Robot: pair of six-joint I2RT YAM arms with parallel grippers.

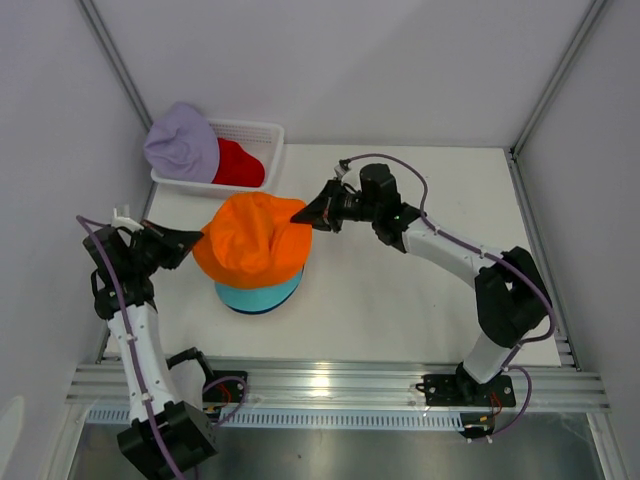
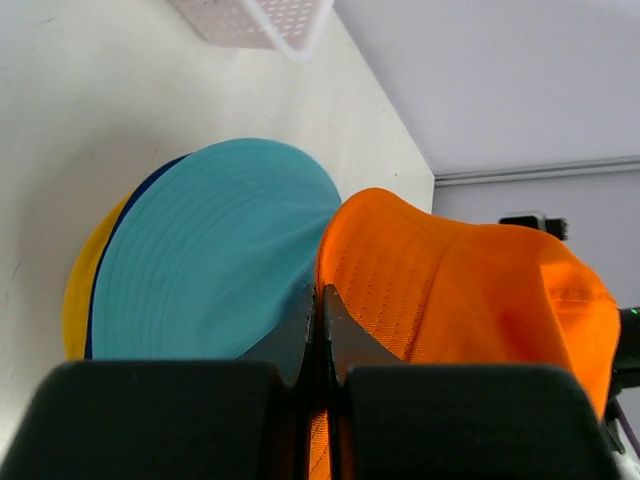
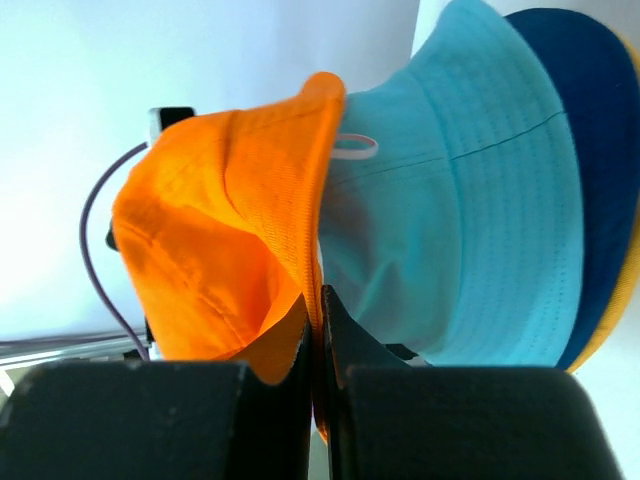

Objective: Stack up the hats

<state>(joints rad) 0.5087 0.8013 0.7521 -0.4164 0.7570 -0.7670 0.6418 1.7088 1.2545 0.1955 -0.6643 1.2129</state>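
An orange hat [image 1: 252, 240] hangs stretched between both grippers, just above a stack topped by a teal hat [image 1: 258, 296]. The left wrist view shows the teal hat [image 2: 210, 260] over a navy hat [image 2: 125, 225] and a yellow hat [image 2: 78, 300]. My left gripper [image 1: 192, 240] is shut on the orange hat's left brim [image 2: 322, 440]. My right gripper [image 1: 305, 213] is shut on its right brim [image 3: 318, 300]. A lavender hat [image 1: 182, 143] and a red hat [image 1: 238, 163] lie in the basket.
The white mesh basket [image 1: 262, 130] stands at the back left of the table, close to the left wall. Aluminium frame posts rise at the back corners. A metal rail runs along the near edge by the arm bases.
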